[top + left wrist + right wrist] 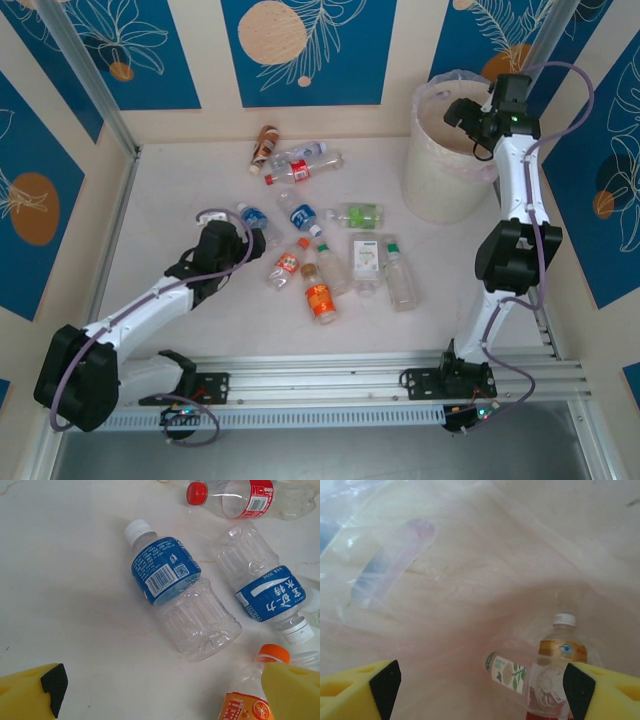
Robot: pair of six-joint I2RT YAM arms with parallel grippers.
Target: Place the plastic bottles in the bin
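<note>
Where the left gripper [222, 246] sits: low over the table [170, 190], at the left edge of the bottle scatter.
Left fingers [35, 692]: spread wide and empty; the yellow pads frame the lower corners of the wrist view.
Blue-label bottle [175, 592]: on its side just ahead of the left gripper, white cap pointing away.
Second blue-label bottle [265, 592]: on its side just beside the first, cap toward the camera.
Orange-cap bottle [273, 654]: partly hidden behind the right-hand pad.
Red-cap bottle [235, 497]: farther out, on its side.
Other bottles: brown bottle [264, 148] near the back wall, green-label bottle [358, 214] and orange-label bottle [318, 296] mid-table; all lying flat, apart from the bin.
Bin [440, 185]: upright at the table's far right, lined with a thin bag [470, 580].
Right gripper [466, 112]: above the bin's mouth.
Right fingers [365, 690]: spread wide and empty.
Bin contents: white-cap bottle [560, 665] and leaf-label bottle [506, 670] at the bottom, touching each other.
</note>
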